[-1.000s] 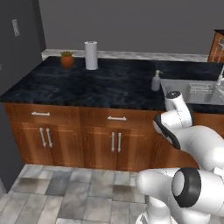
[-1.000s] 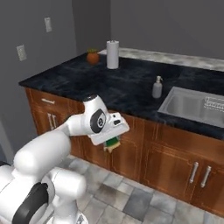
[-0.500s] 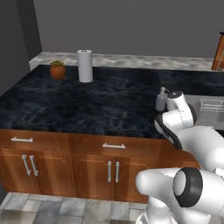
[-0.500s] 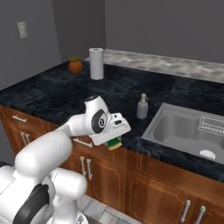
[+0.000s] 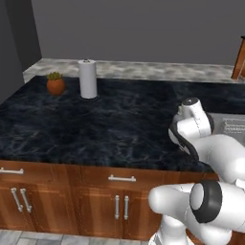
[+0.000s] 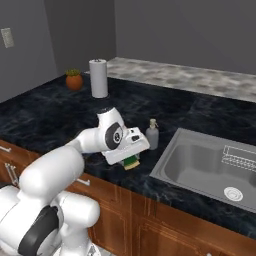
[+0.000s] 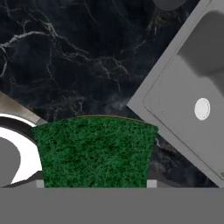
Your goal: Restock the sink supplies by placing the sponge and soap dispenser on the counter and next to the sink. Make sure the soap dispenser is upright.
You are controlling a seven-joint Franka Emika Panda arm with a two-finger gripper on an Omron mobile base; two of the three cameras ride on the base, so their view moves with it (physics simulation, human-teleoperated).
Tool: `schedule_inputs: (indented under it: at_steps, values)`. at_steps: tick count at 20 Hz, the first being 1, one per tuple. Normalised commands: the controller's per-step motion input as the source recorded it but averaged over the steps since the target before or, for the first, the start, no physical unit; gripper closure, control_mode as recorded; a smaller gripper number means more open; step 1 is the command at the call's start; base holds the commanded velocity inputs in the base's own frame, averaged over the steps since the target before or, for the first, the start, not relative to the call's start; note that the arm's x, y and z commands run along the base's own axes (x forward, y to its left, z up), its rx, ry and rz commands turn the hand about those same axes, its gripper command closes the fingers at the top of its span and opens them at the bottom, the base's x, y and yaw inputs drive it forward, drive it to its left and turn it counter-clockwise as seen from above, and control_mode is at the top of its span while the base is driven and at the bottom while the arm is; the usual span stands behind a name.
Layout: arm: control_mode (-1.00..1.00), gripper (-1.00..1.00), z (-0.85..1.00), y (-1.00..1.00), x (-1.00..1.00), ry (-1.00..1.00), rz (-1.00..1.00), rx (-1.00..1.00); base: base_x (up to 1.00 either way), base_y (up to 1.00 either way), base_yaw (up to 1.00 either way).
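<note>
Paper towel roll [image 5: 87, 79]: standing upright, white, near the back of the dark top.
Potted plant [image 5: 55, 83]: there it sits, orange pot with a green tuft, just beside the roll and apart from it.
Wall outlet [image 6: 7, 37]: pale plate on the grey side wall, seen from the right base view.
Floor [image 5: 28, 238]: grey tiles peeking in at the bottom, below the wooden doors.

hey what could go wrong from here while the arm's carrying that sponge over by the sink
The gripper holds the sponge above the counter edge, close to the soap dispenser; swinging toward the sink could knock the upright dispenser over. A release too early might drop the sponge off the counter's front edge. Carried too far, it could land in the basin instead of beside it.
</note>
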Motion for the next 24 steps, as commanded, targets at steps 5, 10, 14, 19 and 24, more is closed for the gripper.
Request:
schedule_inputs:
  at_steps: [5,10,14,19,24]
  values:
    - [-1.00,1.00,-0.31,-0.10,0.55,0.00,0.01,0.06,0.00,0.00,0.00]
    - [-1.00,1.00,-0.47,0.00,0.45,0.00,0.05,0.09,0.00,0.00,0.00]
    - [-1.00,1.00,-0.26,0.00,0.39,0.00,0.07,0.07,0.00,0.00,0.00]
    - [-1.00,1.00,-0.19,-0.03,0.10,0.00,0.04,0.05,0.00,0.00,0.00]
    - [-1.00,1.00,-0.25,-0.03,0.04,0.00,0.02,0.05,0.00,0.00,0.00]
